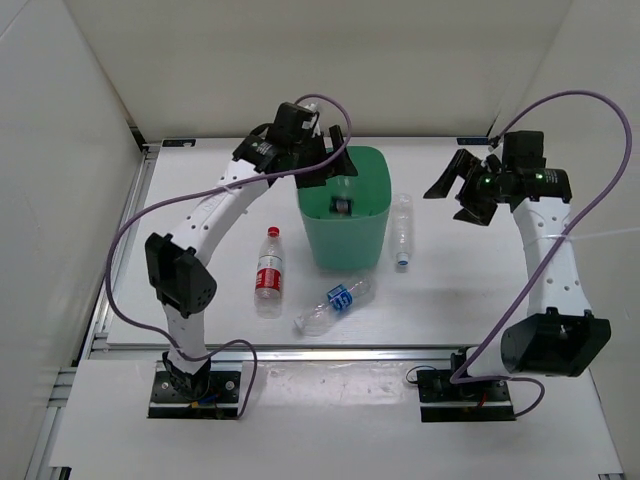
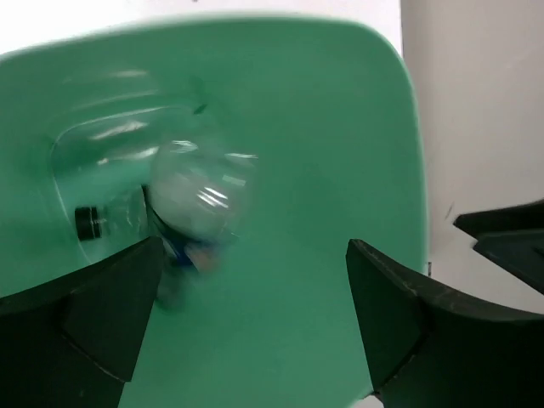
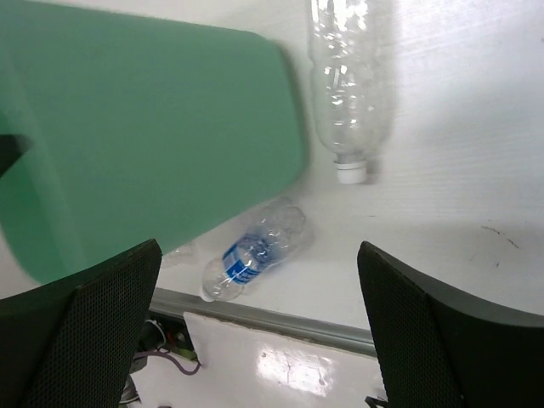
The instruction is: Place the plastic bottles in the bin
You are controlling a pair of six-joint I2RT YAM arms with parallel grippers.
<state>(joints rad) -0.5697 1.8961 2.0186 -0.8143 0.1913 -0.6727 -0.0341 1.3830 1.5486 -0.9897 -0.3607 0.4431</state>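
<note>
Over the table (image 1: 450, 300), in the top view, we see the left gripper (image 1: 335, 165) hanging above the far-left rim of the bin (image 1: 372, 160), which places its jaws over the opening for a drop. The right gripper (image 1: 455, 185) is moving well off to the bin's right. Three bottles lie flat outside the bin: the red-labelled bottle (image 1: 269, 272) to its left, the blue-labelled bottle (image 1: 336, 305) in front, and the white-capped bottle (image 1: 402, 230) just beside its right wall. From the left wrist, we look down into the green bin, fingers wide apart with nothing between them. Below them a blurred bottle (image 2: 200, 191) is falling into the bin, near a black cap (image 2: 87, 223); we cannot tell whether that cap belongs to a second bottle. From the right wrist, the fingers also stand apart and empty, angled toward the white-capped bottle (image 3: 351, 93) and the blue-labelled one (image 3: 251, 251). We judge either would suit the next pick.
</note>
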